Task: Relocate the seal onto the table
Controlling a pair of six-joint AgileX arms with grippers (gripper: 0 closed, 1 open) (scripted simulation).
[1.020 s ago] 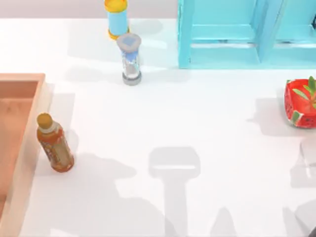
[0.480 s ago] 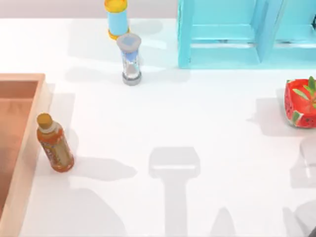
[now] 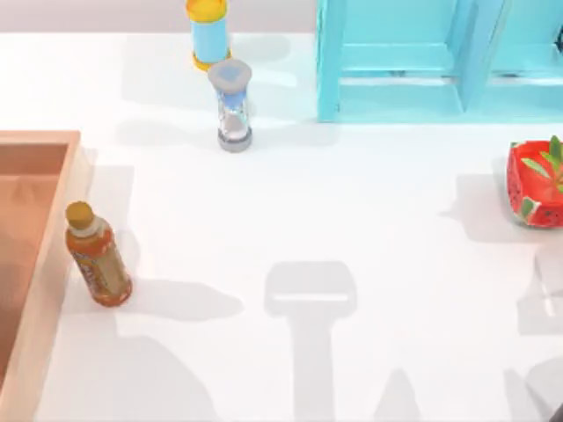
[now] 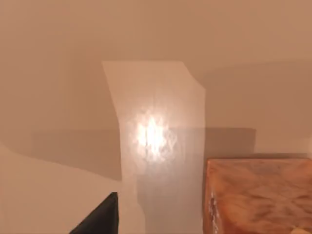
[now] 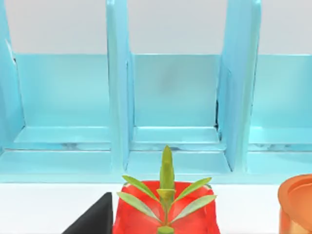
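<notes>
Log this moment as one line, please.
seal: on tray, not yet on table | left arm: above tray by seal | right arm: at right, facing shelf

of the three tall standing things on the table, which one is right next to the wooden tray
The amber drink bottle with the yellow-brown cap, beside the tray. The hourglass and blue bottle stand farther back.

From my remote seat, all I saw of my AgileX arms was a matte black, sharp-edged wedge of left gripper (image 4: 100, 218) and a matching plain black triangular piece of right gripper (image 5: 93, 217), without markings, screws or cables.
</notes>
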